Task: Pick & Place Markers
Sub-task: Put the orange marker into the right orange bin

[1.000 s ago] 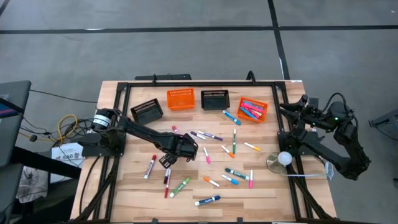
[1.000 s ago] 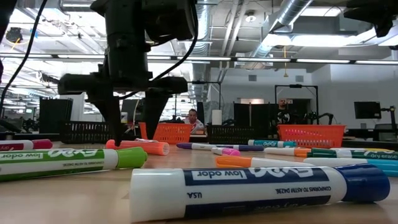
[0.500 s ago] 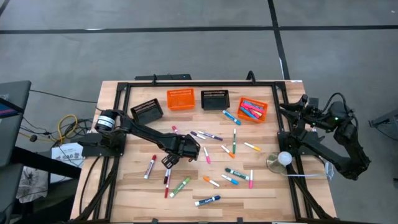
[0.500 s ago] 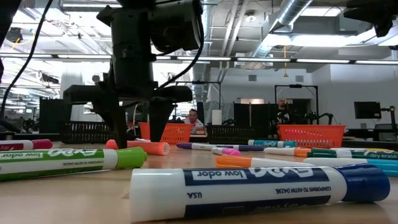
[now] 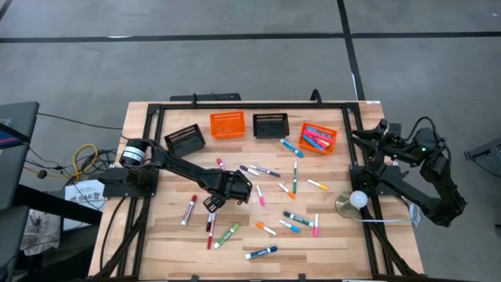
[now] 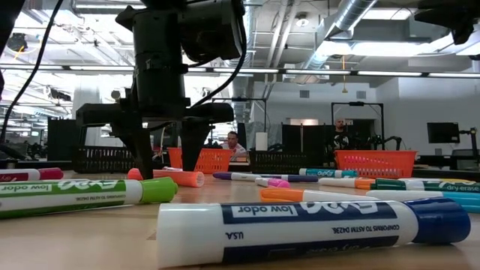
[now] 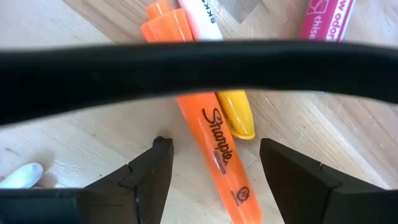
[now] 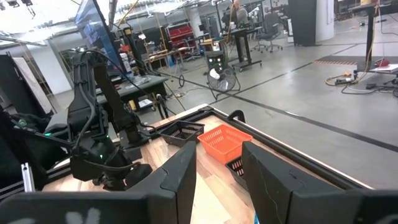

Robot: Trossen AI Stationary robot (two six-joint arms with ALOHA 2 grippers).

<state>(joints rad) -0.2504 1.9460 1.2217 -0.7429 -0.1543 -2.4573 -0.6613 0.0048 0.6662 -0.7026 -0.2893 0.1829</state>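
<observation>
This is a robotics lab in a large open industrial hall: a bare grey concrete floor [image 5: 235, 70] surrounds the pale wooden worktable with its black metal frame [image 5: 250, 105]. Overhead run exposed silver ventilation ducts [image 6: 352, 19] and long strip lights [image 6: 300, 72]. Behind stand dark equipment racks [image 6: 304, 139], a floor fan [image 8: 222, 79] and seated people at desks [image 6: 234, 144].

hidden: orange marker [image 7: 214, 143] upper part behind dark bar | cut off: pink marker [image 7: 323, 18] at edge

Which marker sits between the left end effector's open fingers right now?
The orange marker, lying flat on the table between the left end effector's fingers. The yellow marker beside it lies outside them.
</observation>
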